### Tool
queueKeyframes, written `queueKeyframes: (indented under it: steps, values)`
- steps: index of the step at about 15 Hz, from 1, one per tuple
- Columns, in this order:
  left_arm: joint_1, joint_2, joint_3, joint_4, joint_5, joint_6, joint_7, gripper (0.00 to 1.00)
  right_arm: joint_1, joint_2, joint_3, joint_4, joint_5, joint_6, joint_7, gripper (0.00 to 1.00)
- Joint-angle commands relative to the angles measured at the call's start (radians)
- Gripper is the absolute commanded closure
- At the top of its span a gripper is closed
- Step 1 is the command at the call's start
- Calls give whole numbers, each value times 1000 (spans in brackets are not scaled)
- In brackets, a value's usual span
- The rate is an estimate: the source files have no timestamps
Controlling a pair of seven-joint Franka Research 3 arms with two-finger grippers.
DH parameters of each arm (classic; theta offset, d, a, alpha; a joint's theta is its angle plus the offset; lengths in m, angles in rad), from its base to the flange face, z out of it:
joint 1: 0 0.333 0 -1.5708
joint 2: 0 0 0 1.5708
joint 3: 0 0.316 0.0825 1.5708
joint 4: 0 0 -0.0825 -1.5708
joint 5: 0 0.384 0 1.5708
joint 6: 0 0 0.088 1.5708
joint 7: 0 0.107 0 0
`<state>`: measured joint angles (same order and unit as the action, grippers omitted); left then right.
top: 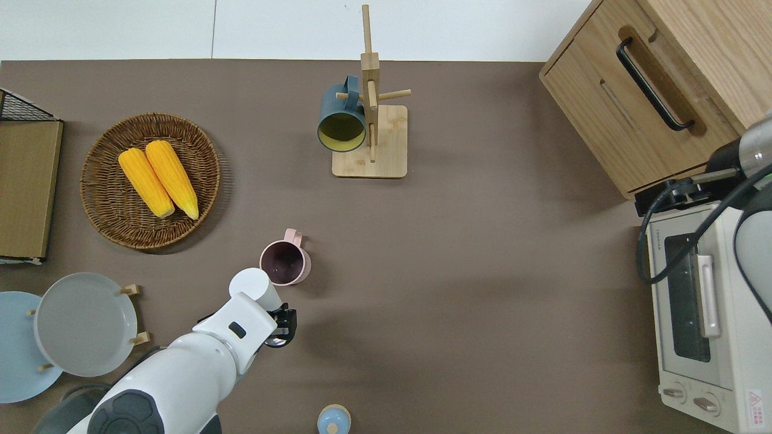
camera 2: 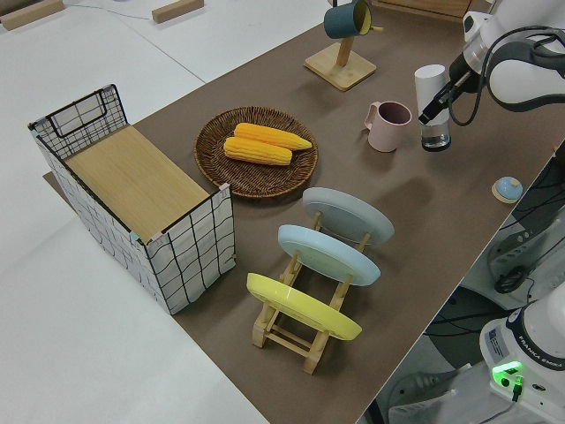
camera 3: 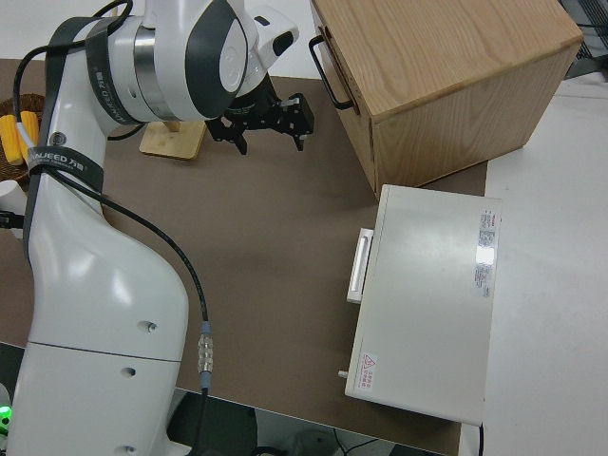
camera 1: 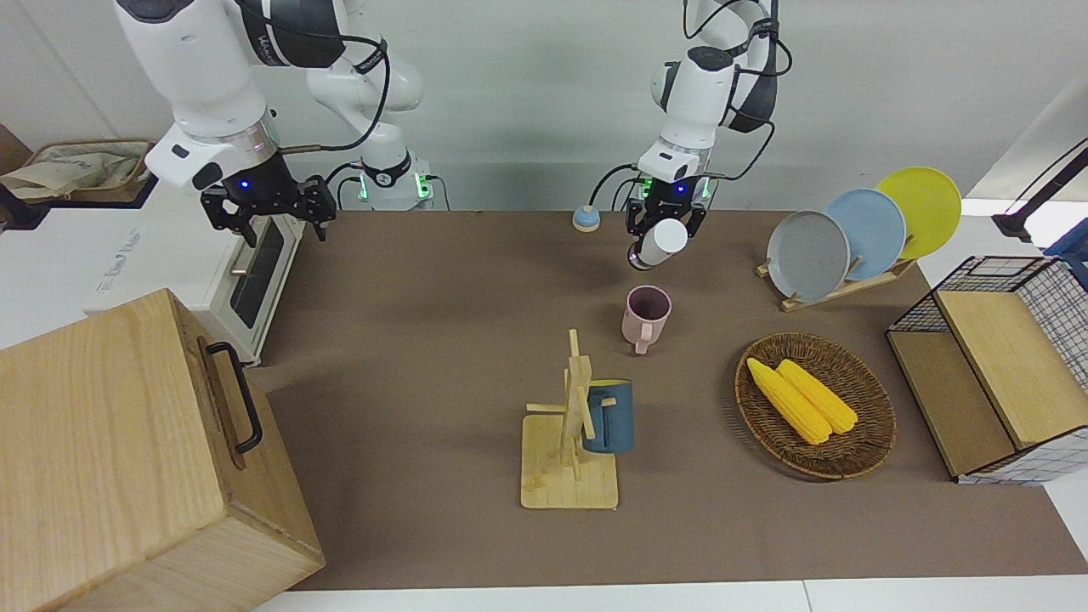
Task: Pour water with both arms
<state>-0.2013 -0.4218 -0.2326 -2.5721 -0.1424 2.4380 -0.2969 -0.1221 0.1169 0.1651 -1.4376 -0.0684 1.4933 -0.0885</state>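
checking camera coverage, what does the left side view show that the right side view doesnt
Only the left side view clearly shows the left gripper shut on the white bottle beside the pink mug, plus the plate rack and wire basket. Only the right side view shows the open right gripper, toaster oven and most of the wooden box. Both show the corn and the mug tree.
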Motion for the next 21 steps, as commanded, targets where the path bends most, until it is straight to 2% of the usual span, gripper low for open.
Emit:
queueKeyframes:
  steps: [1,3,6,14,21]
  values:
    - [-15,6,10,13,-10,7,-2,1000,-24,-20,21,5,13,-2,-13,11]
    - [-15,40,10,45,-10,-3,-2,1000,-24,-20,21,5,15,-2,-14,11]
    - [-12,104,12,139,-8,-137,7,1000,-14,-20,25,5,15,-2,-14,11]
    - [-3,156,13,199,1,-241,34,1000,-19,-20,25,5,51,-2,-14,11]
    - [0,241,25,305,1,-385,50,1000,-11,-20,27,5,64,-2,-14,11]
